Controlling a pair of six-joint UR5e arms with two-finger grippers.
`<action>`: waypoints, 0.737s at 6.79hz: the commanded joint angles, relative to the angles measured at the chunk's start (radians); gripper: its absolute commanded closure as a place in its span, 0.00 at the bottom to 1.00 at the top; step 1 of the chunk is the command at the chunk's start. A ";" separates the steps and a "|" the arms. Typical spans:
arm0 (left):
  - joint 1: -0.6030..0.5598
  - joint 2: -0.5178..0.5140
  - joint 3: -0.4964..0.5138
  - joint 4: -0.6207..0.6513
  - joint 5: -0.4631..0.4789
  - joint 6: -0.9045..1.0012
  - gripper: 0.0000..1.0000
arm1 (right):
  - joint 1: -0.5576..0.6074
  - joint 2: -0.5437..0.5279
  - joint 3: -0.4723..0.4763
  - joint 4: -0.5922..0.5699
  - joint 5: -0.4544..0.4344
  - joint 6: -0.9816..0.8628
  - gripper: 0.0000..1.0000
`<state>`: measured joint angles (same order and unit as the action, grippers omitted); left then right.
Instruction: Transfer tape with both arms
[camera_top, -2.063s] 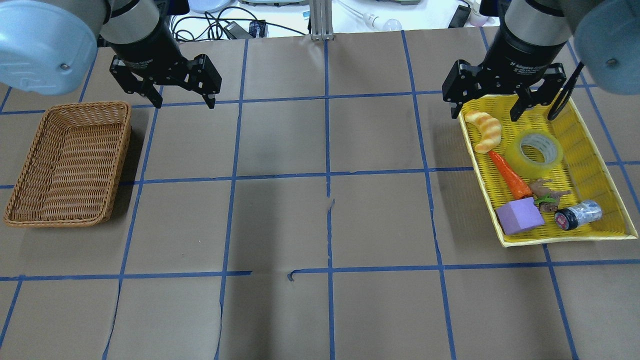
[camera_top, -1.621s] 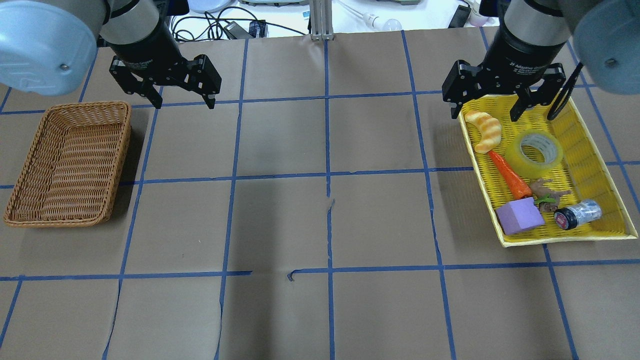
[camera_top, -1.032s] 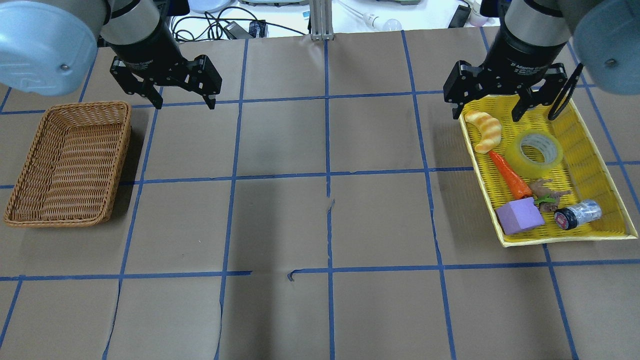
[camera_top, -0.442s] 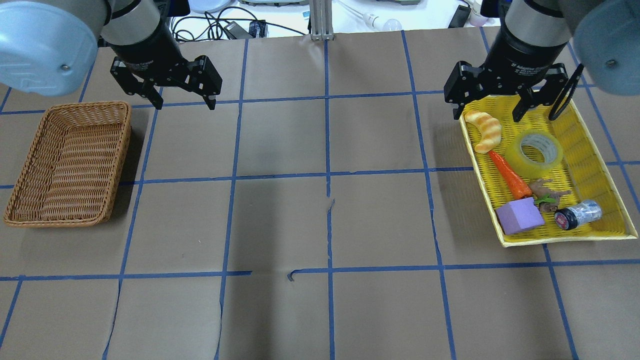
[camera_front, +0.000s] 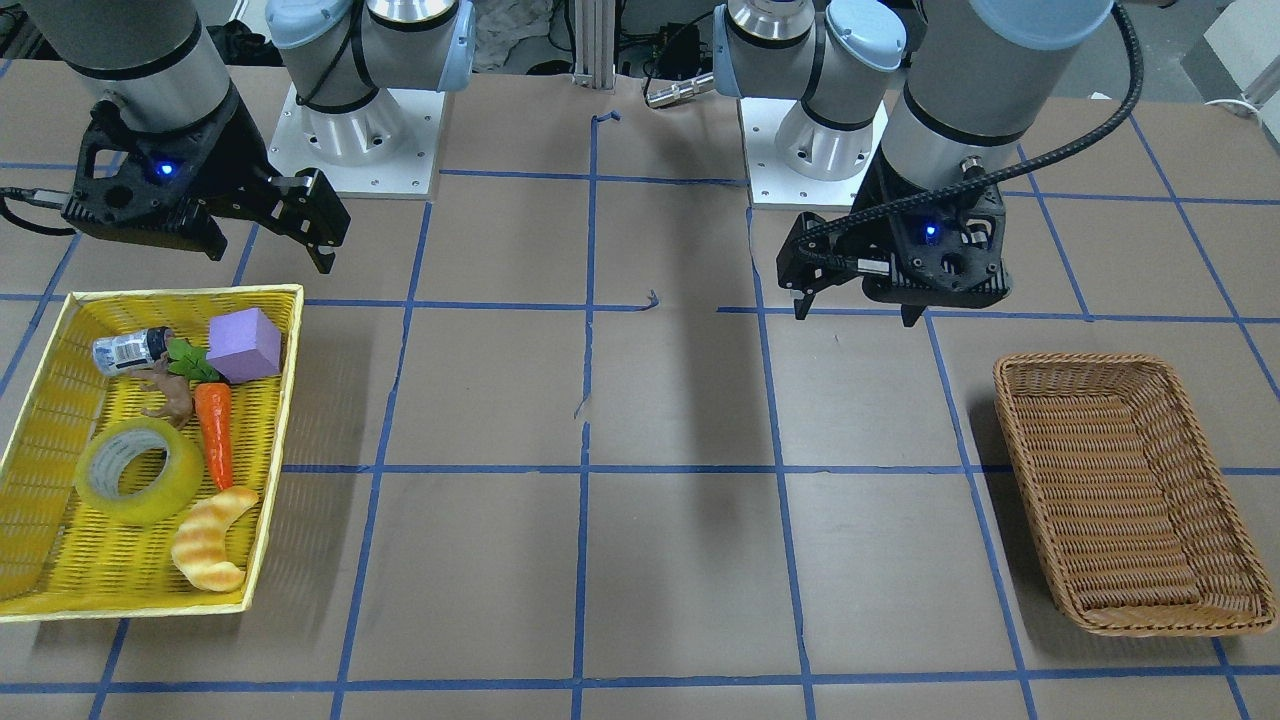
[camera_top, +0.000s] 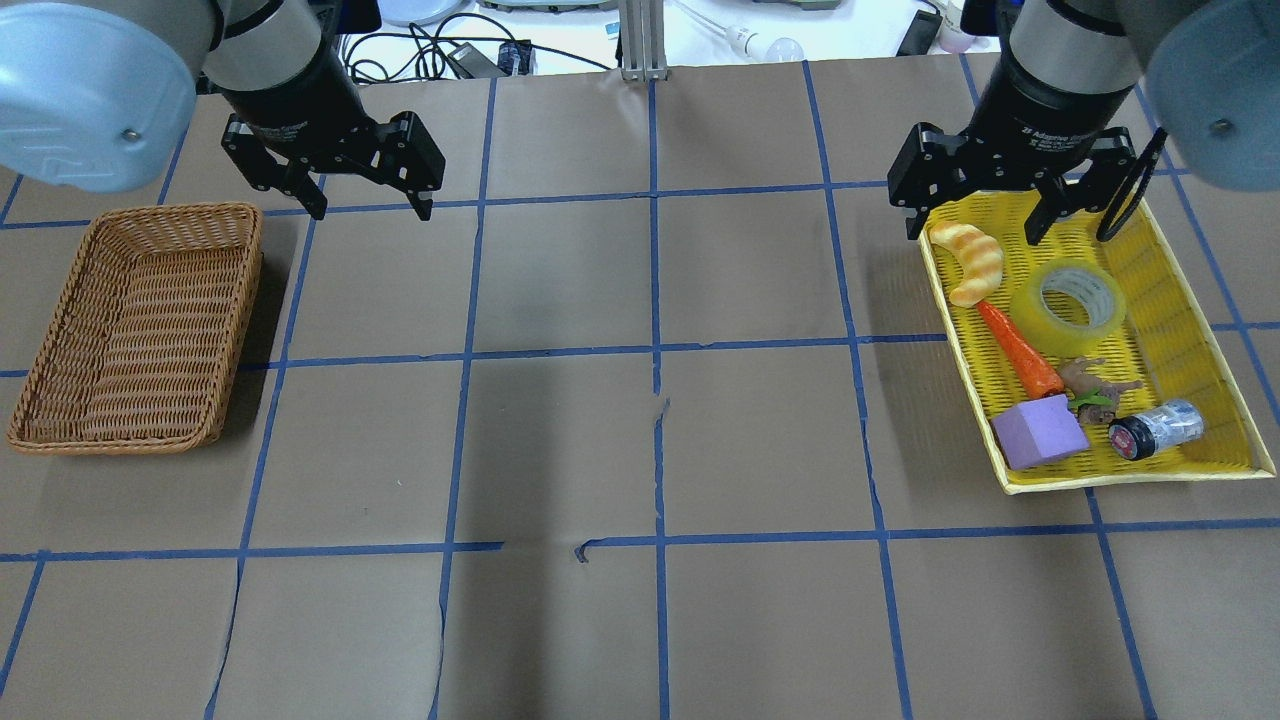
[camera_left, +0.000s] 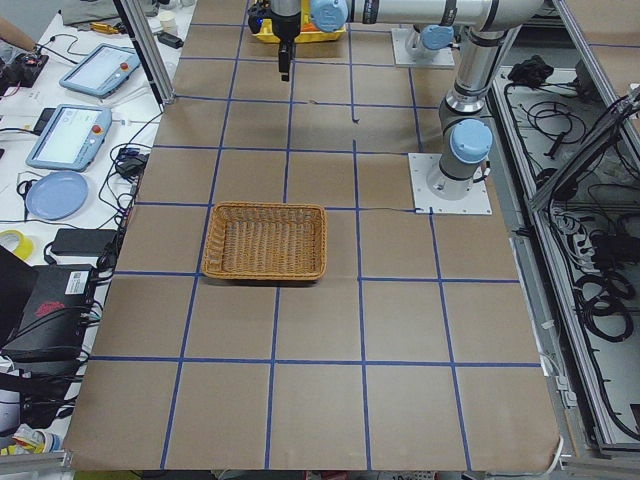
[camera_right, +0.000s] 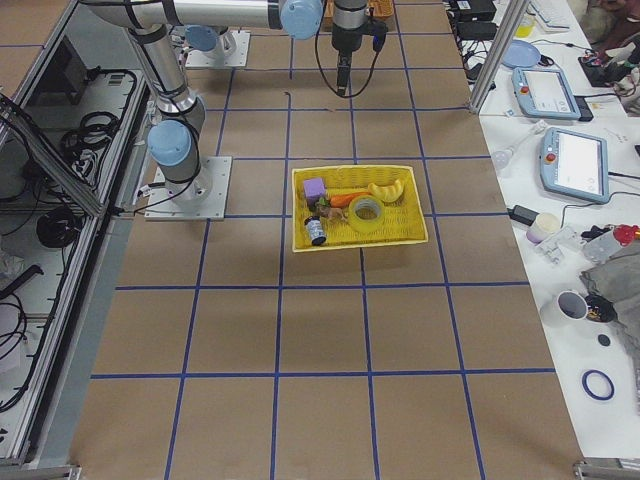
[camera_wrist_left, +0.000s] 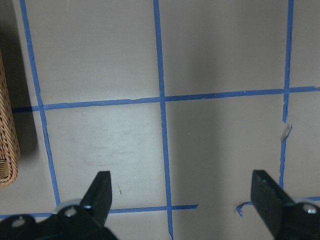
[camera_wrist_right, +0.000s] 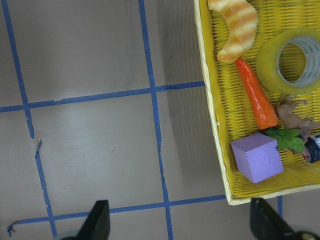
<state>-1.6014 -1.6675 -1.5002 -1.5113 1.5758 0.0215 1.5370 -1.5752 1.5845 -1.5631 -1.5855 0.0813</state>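
The tape (camera_top: 1038, 318), a yellow-green roll with a pale core, lies flat in the yellow tray (camera_top: 956, 340) at the table's right. It also shows in the front view (camera_front: 160, 500) and the right wrist view (camera_wrist_right: 270, 70). My right gripper (camera_top: 975, 225) is open and empty, hovering over the tray's far left corner, behind the tape and apart from it. My left gripper (camera_top: 372, 210) is open and empty, above bare table just right of the wicker basket (camera_top: 240, 300). Both grippers also show in the front view: right (camera_front: 268, 255), left (camera_front: 856, 315).
The tray also holds a croissant toy (camera_top: 968, 262), a carrot (camera_top: 1020, 350), a purple cube (camera_top: 1040, 432), a small animal figure (camera_top: 1090, 378) and a small jar (camera_top: 1155, 430). The basket is empty. Blue tape lines grid the brown table.
Nothing. My right gripper has stayed still over the tray's far corner. The left arm and all the objects have stayed put.
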 joint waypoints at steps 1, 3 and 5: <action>0.000 0.000 0.000 -0.001 0.000 0.000 0.00 | 0.000 0.000 0.002 0.000 0.005 0.000 0.00; 0.000 0.000 0.000 -0.003 0.001 0.000 0.00 | -0.021 0.024 0.003 -0.023 -0.019 -0.001 0.00; 0.000 -0.001 0.000 -0.003 0.000 0.000 0.00 | -0.134 0.084 0.015 -0.119 -0.039 -0.015 0.00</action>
<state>-1.6015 -1.6677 -1.5002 -1.5139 1.5758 0.0215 1.4718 -1.5267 1.5905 -1.6319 -1.6110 0.0763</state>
